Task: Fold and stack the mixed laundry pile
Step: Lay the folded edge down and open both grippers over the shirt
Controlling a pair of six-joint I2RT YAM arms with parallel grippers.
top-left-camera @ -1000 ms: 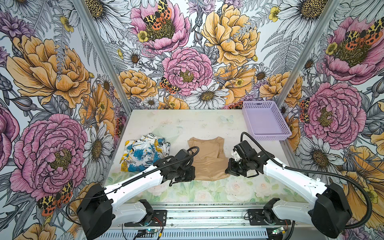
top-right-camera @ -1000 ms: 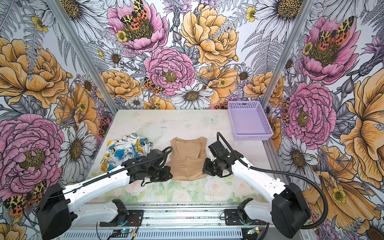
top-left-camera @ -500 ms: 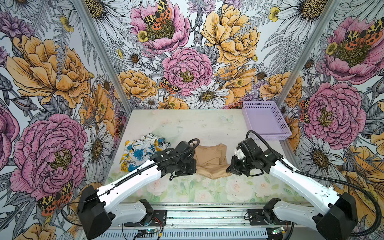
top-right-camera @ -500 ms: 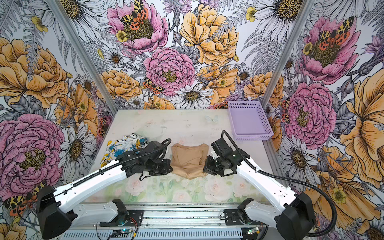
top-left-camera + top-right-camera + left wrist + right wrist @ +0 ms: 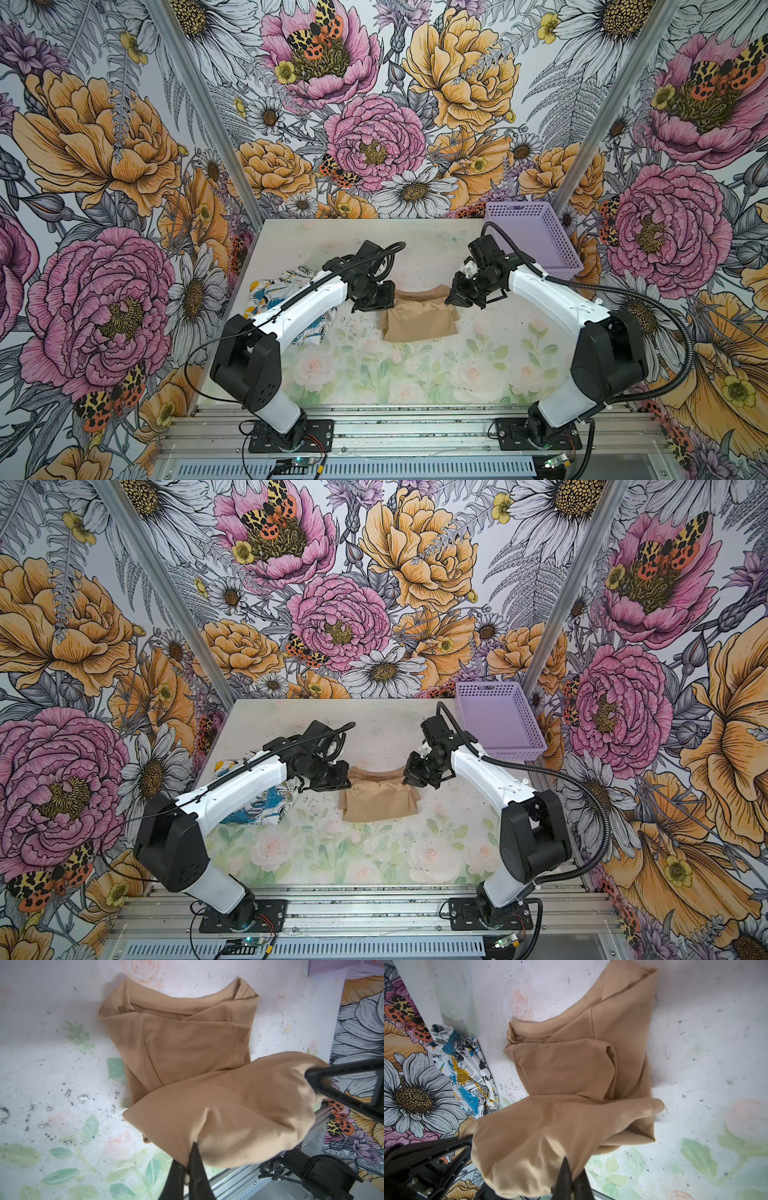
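The tan-beige garment (image 5: 419, 320) (image 5: 380, 804) lies mid-table, doubled over on itself. My left gripper (image 5: 390, 294) (image 5: 348, 776) (image 5: 192, 1148) is shut on one corner of its lifted hem. My right gripper (image 5: 451, 297) (image 5: 405, 780) (image 5: 569, 1164) is shut on the other corner. The hem hangs stretched between them above the garment's neckline end (image 5: 182, 1001) (image 5: 529, 1032). The white garment with blue and yellow patches and black lettering (image 5: 268, 291) (image 5: 257, 808) (image 5: 467, 1072) lies crumpled at the left, partly hidden under my left arm.
A lavender perforated basket (image 5: 532, 237) (image 5: 498, 721) stands at the table's back right corner. The floral table top (image 5: 415, 374) runs bare toward the front rail. Flowered walls close in the left, back and right sides.
Both grippers have carried the tan garment's near hem away from the front edge toward the back, folding it over itself. The garment's outline is now shorter.
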